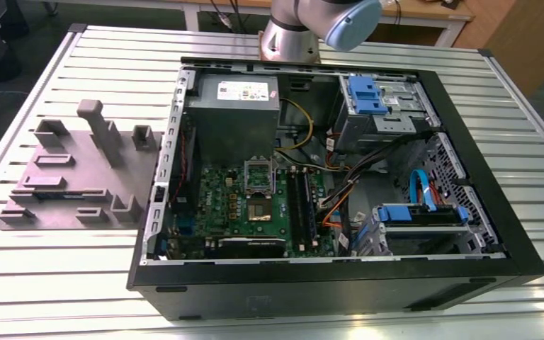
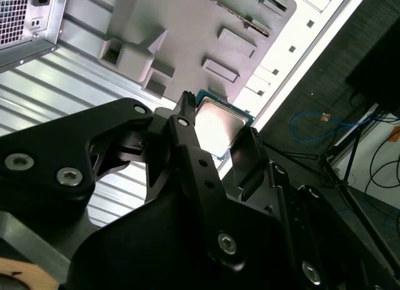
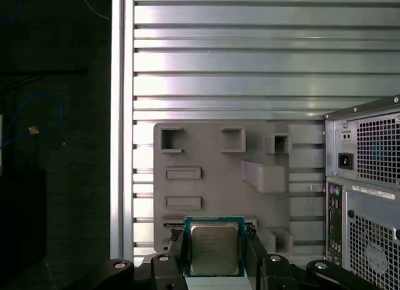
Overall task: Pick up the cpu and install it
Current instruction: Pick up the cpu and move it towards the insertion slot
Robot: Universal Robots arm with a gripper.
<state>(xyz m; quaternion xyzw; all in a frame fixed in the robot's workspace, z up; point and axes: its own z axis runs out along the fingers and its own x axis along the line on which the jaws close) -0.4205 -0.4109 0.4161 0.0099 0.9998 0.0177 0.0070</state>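
Item, for your check: black two-finger gripper [image 3: 214, 257], clenched on the cpu [image 3: 214, 248], a small square chip with a silver-grey metal lid and a thin dark rim. You see one finger against each of two opposite edges. This grip leaves the lid bare and, by my judgement, keeps the underside untouched. Item: grey moulded parts tray [image 3: 206, 154] with raised blocks and recesses, well beyond the fingertips and apart from the chip, so you can take the pick-up as done. Item: ribbed aluminium table [image 3: 250, 52], bearing the tray, farther still from the fingertips. Item: open black tower computer case [image 3: 369, 152], off to one side of the gripper. In the exterior view its green motherboard [image 1: 217, 193] lies face up, likely so that a part can be lowered straight in. The chip is not yet seated there.
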